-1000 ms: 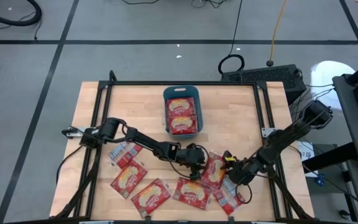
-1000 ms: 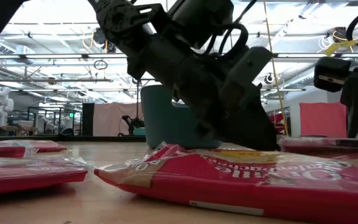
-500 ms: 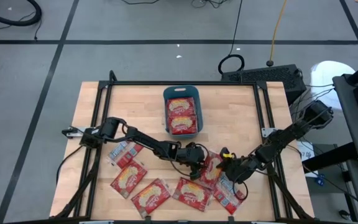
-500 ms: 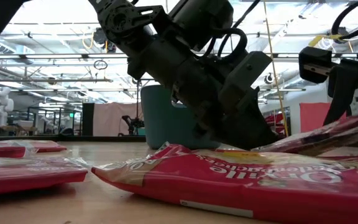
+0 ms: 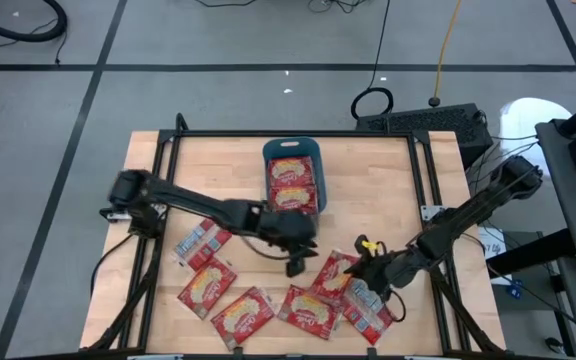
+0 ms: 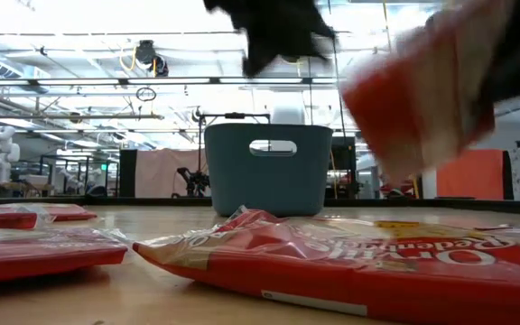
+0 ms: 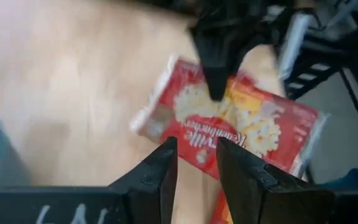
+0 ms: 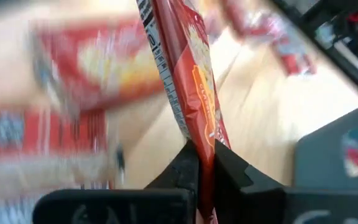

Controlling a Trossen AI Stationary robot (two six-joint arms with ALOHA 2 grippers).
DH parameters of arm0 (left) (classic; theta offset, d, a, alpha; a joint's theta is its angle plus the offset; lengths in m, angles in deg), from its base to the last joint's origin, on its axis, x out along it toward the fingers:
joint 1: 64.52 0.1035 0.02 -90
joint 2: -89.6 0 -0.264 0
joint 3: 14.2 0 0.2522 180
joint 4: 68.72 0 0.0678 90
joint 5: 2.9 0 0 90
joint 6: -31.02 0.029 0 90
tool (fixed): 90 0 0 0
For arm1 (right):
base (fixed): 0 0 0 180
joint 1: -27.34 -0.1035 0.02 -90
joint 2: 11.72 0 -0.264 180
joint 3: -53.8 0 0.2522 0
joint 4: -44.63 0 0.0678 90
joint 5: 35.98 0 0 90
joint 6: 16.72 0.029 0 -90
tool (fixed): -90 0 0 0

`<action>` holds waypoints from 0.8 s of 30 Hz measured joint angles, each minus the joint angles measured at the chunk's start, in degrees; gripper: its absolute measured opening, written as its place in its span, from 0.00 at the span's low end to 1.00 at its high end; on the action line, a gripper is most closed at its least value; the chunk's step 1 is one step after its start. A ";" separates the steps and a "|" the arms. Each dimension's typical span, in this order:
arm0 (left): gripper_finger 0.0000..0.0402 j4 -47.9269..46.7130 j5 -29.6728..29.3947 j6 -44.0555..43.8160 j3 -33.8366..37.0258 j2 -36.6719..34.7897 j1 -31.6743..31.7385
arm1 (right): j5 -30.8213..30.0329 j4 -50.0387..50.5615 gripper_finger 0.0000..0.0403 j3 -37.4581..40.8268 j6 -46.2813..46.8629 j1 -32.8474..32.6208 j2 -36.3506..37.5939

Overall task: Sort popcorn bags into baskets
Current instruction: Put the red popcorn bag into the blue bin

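Note:
My right gripper (image 5: 370, 268) is near the table's front right, shut on a red popcorn bag (image 5: 331, 275). That bag shows raised and blurred in the low view (image 6: 422, 90). Left of it and above the table, my left gripper (image 5: 295, 265) hangs with a narrow gap between its fingers (image 7: 196, 155) and nothing in it. The held bag (image 7: 241, 124) shows beyond those fingers. The teal basket (image 5: 293, 150) stands at the far middle with two bags lying in it. Several more bags lie flat along the near edge, one (image 6: 350, 262) close to the low camera. My right gripper pinches the bag by one edge (image 8: 194, 127) between its two fingers. The fingers slant down at it from the table's right side. The bag runs on past the fingers, turned edge-on to the wrist camera. In the low view it is steeply tilted and off the table.
Bags (image 5: 368, 312) lie at the near left (image 5: 206, 288), near middle (image 5: 308, 308) and under the right arm; one (image 5: 200, 243) shows its silvery back. Bare wood lies between the basket and the bags. A black frame (image 5: 420, 180) runs along the table's sides.
My left gripper has risen from the bag it stood on and drawn back a little toward the table's left. My right gripper has shut on that bag's edge and gone up with it. The bag, flat before, has come off the table and tipped steeply.

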 joint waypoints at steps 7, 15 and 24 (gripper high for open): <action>0.29 -5.03 -15.25 5.03 -0.02 -14.48 -1.59 | 0.23 5.65 0.01 -7.90 7.09 2.16 9.09; 0.29 -5.53 -30.80 1.90 0.00 -23.52 1.30 | 0.30 6.46 0.01 -11.37 19.38 7.82 18.36; 0.29 4.29 -19.52 -0.68 0.02 -23.44 10.26 | 3.05 4.61 0.02 -11.47 29.00 16.95 25.82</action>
